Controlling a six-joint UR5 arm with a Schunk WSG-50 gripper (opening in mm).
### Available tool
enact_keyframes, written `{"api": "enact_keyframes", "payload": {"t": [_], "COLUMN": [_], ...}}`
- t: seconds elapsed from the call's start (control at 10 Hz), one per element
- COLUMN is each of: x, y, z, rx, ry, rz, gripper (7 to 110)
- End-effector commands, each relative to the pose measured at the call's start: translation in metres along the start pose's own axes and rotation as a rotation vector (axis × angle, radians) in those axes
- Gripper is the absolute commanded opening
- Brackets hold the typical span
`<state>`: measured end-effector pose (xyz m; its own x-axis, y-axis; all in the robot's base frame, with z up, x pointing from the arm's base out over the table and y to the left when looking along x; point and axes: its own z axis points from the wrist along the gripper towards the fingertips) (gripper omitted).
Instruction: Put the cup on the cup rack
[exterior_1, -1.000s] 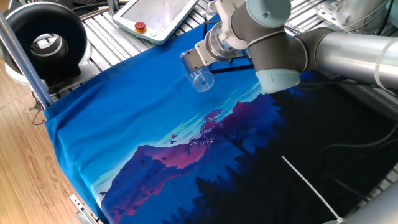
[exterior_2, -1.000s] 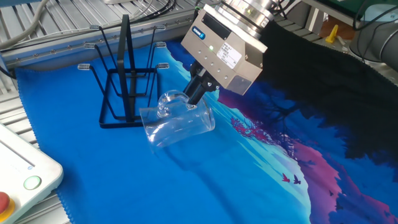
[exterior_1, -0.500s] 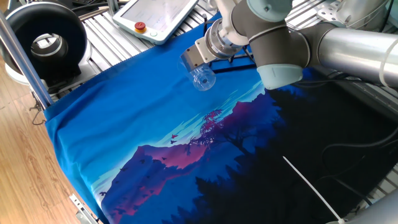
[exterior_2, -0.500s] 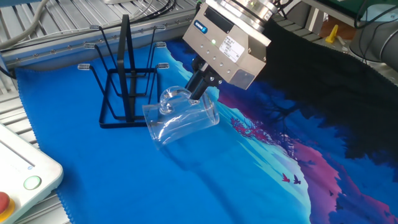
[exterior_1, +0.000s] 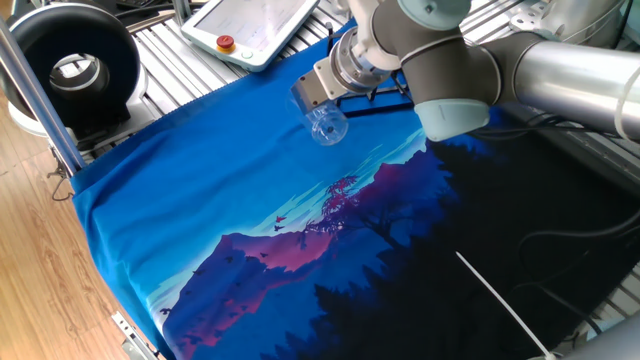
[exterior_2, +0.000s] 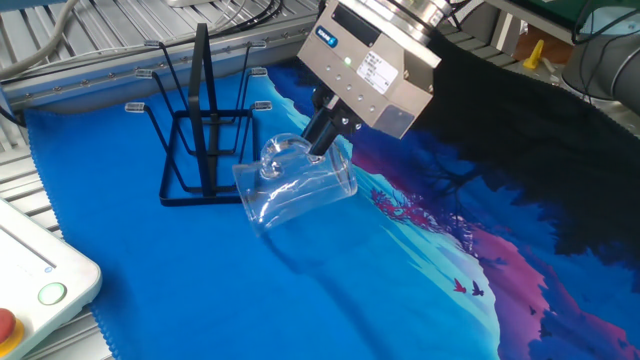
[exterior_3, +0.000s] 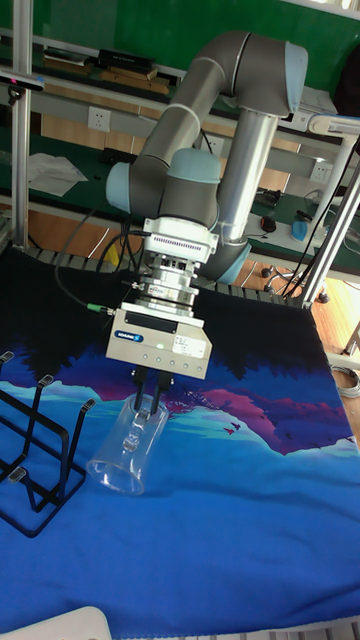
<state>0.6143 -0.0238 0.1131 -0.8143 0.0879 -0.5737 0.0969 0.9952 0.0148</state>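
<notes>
Tall fixed view: cup (exterior_3: 128, 447) apparently in gripper (exterior_3: 150, 404), beside cup rack (exterior_3: 40, 448).

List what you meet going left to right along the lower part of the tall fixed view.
Cup rack → cup, held tilted by the gripper → bare blue cloth out to the right edge.
</notes>
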Motion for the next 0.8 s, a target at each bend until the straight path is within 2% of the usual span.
{"api": "enact_keyframes", "payload": {"t": [0.0,0.7], "x": [0.003,0.021], "y": [-0.001,-0.003], "z": [-0.007,-0.028], "rx": [-0.002,0.029], "ry": [0.011,0.067], "rz": [0.012,0.013], "gripper": [7,7]}}
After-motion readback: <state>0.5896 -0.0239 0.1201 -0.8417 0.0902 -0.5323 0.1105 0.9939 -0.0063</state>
